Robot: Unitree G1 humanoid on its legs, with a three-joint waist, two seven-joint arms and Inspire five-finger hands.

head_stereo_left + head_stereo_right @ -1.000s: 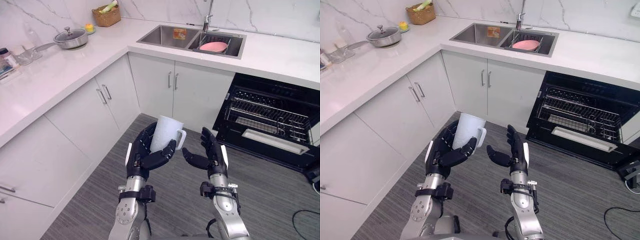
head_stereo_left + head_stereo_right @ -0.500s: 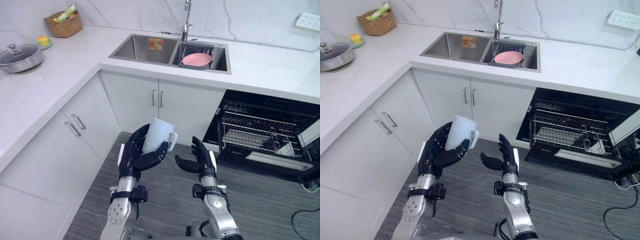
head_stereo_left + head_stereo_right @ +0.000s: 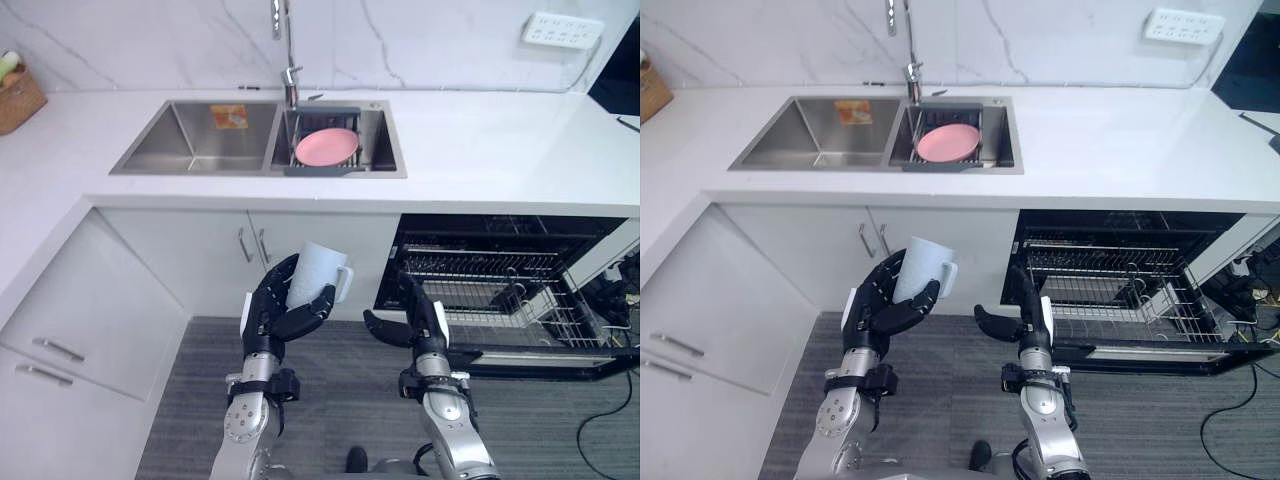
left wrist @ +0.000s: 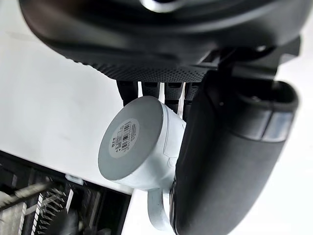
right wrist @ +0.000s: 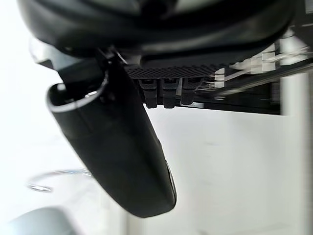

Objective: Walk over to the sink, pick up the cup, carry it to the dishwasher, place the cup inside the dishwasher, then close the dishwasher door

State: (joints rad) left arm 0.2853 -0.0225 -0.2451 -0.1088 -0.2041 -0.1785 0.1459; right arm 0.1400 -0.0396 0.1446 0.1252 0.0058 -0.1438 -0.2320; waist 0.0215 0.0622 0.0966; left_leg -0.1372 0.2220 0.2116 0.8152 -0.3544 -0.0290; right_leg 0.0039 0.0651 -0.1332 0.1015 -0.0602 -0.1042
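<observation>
Dishwasher open at right; wire rack fills cavity; countertop overhangs; floor open in front.

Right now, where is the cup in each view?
Left eye view: cup in left hand, centre.
Right eye view: cup slightly left of centre.
Left wrist view: cup past the fingers, base toward camera.
Right wrist view: pale blur beside the right hand; cannot tell.
Landmark: open dishwasher, right of the cup in both eye views.
</observation>
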